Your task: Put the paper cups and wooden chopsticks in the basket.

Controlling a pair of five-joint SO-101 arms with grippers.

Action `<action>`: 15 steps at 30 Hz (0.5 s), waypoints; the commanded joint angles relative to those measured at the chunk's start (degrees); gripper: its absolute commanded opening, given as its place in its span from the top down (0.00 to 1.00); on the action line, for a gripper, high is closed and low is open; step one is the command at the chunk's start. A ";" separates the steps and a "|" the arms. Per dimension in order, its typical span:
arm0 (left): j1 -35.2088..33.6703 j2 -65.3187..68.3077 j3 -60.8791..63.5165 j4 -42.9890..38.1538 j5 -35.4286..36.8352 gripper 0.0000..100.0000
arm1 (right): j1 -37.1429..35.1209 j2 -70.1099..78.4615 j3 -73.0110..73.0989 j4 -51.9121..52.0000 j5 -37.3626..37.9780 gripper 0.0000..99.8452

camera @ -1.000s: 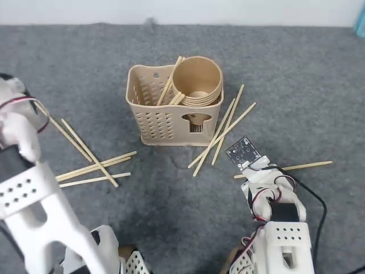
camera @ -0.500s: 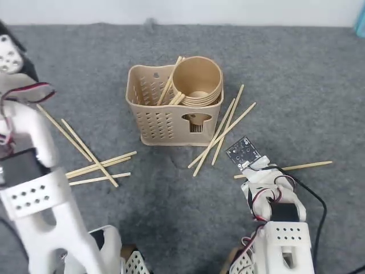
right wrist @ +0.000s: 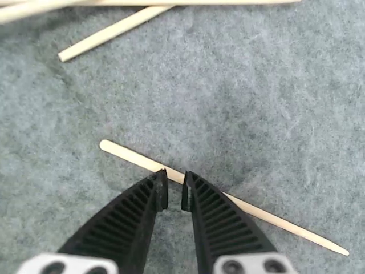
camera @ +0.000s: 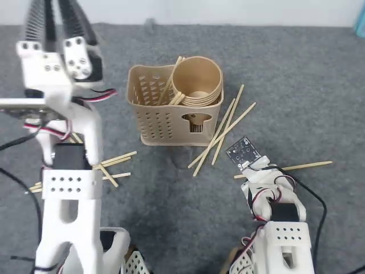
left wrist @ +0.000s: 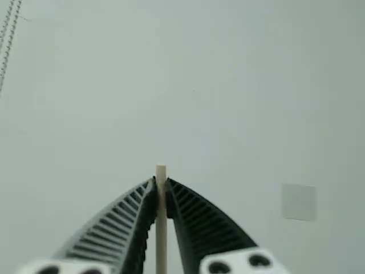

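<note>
Left pincer [left wrist: 161, 185]: held aloft, clamped on a chopstick [left wrist: 161, 228]. Right pincer [right wrist: 173, 191]: tips slightly apart, sat over a loose chopstick [right wrist: 131, 155] toward the table's right edge. Paper cups [camera: 197, 80] stood nested in the basket [camera: 165, 123].

Grey felt-like carpet [camera: 319, 74], plain white wall [camera: 228, 10] behind, small square wall plate [left wrist: 299, 201]

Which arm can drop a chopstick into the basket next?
Left. The left gripper is shut on a raised chopstick, ready to carry to the basket. The right gripper sits low on the mat, jaws slightly apart over a lying chopstick, not gripping it yet.
</note>
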 commanded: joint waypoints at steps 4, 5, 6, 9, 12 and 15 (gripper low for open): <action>3.96 -1.41 0.40 1.58 5.71 0.99 | 0.92 -1.27 -0.62 -1.45 -0.53 0.95; 4.40 -1.32 1.01 1.58 6.07 0.99 | 0.92 -1.27 -0.62 -1.45 -0.53 0.95; 4.84 -1.32 1.89 1.41 5.98 0.99 | 0.92 -1.27 -0.62 -1.45 -0.53 0.95; 5.98 -1.23 5.32 1.23 6.24 0.99 | 0.92 -1.27 -0.62 -1.45 -0.53 0.95; 7.12 -1.49 8.48 1.23 6.07 0.99 | 0.92 -1.27 -0.62 -1.54 -0.53 0.95; 7.12 -1.58 9.19 1.58 6.24 0.99 | 0.92 -1.27 -0.62 -1.54 -0.53 0.95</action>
